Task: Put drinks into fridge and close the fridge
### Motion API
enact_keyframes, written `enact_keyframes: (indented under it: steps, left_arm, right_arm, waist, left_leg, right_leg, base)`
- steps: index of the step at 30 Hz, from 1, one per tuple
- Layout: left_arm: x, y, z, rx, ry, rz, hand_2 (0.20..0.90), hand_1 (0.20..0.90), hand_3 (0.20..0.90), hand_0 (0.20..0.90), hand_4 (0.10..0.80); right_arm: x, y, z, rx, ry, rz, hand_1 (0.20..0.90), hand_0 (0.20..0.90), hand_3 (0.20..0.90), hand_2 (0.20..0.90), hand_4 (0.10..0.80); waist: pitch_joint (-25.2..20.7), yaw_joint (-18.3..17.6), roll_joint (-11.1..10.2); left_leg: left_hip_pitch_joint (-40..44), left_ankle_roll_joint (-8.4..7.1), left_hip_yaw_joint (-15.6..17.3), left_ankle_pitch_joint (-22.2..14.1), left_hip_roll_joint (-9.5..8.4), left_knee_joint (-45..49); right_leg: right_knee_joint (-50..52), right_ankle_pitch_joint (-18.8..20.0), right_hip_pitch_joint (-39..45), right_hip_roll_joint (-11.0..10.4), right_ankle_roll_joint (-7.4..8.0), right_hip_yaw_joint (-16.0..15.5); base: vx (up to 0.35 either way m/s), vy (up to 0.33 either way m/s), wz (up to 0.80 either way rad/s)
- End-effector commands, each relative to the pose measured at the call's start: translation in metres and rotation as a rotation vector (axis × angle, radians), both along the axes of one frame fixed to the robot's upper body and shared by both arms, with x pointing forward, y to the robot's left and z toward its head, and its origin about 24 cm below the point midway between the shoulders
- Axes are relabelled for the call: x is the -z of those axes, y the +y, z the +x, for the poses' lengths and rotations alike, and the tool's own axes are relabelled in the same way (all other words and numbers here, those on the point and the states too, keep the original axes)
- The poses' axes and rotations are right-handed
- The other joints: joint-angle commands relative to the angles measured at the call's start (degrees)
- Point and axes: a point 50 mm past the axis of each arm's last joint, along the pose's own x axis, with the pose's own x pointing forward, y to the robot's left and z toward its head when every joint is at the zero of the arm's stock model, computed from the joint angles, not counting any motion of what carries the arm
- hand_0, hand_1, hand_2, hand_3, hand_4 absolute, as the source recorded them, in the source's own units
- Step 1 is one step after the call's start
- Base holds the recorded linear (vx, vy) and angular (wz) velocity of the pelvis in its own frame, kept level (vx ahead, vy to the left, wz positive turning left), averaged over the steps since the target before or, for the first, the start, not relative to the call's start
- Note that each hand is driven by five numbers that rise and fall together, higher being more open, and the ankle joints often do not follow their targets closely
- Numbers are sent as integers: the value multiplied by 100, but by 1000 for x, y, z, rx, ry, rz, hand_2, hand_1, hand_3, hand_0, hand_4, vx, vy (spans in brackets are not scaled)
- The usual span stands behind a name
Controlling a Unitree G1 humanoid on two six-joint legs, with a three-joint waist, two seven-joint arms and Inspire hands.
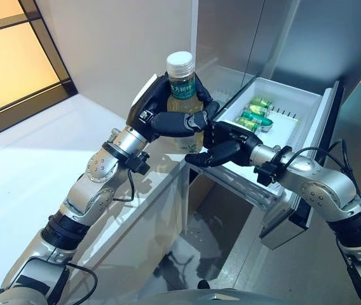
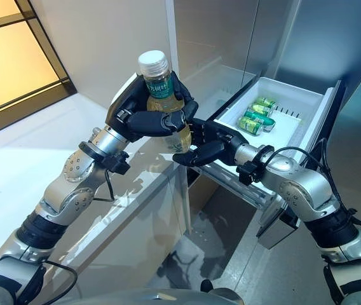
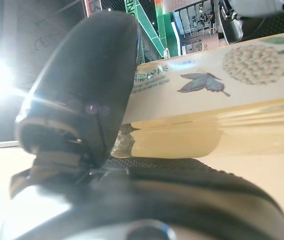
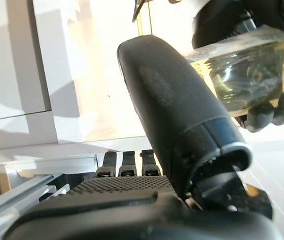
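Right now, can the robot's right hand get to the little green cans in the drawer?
Probably yes. The right hand sits open at the drawer's near edge, just under the bottle the left hand holds. The green cans lie uncovered in the open drawer beyond it, with nothing between.

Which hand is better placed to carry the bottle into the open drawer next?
Right, probably: the right hand is at the bottle's base beside the drawer; the left hand grips it farther away.
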Motion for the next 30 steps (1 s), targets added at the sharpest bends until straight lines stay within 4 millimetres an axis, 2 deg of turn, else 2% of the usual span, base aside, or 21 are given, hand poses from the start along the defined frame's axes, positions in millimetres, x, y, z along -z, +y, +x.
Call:
enact_keyframes:
  steps: [1,5,8,12,19,30]
  left_arm:
    - [-55,-7,0,36,-278,-100,300,300,200,300,100]
    - [-55,-3,4,15,-274,-101,300,300,200,300,100]
    - [-56,1,7,-1,-273,-112,300,300,200,300,100]
    - [-58,7,7,-24,-281,-119,300,300,200,300,100]
    - [-67,12,9,-60,-308,-120,300,300,200,300,100]
    - [-76,18,10,-117,-344,-138,300,300,200,300,100]
  right_arm:
    - [-35,69,-34,-454,-18,385,900,900,900,900,800]
    - [-44,58,-25,-364,-132,388,900,900,900,900,800]
    - [-56,41,-15,-241,-277,349,900,900,900,900,800]
    - [-66,20,-12,-140,-373,320,900,900,900,900,800]
    - [-74,1,-14,-85,-419,289,900,900,900,900,800]
    - [-62,-23,-19,-26,-394,193,900,900,900,900,800]
  waist:
    - [-757,257,-255]
    - [-767,223,-245]
    - [-775,158,-230]
    - [-780,63,-212]
    - [-779,-104,-188]
    - [-773,-349,-157]
  left_leg:
    - [-374,-42,-79,24,-44,7]
    - [-375,-46,-71,24,-40,7]
    - [-376,-44,-62,18,-36,7]
    - [-357,-33,-31,-12,-38,7]
    - [-316,-5,75,-75,-64,7]
    - [-271,43,285,-156,-136,7]
  right_leg:
    - [21,-22,125,-284,498,-334]
    - [21,-11,114,-283,503,-300]
    - [21,-4,97,-266,500,-214]
    - [21,-2,89,-258,501,-120]
    - [37,8,69,-282,526,2]
    - [67,95,-34,-371,625,184]
  base:
    - [-52,-14,-1]
    - [-21,-4,0]
    - [0,0,0]
    - [-4,9,0]
    - [-15,40,-5]
    - [-16,55,-9]
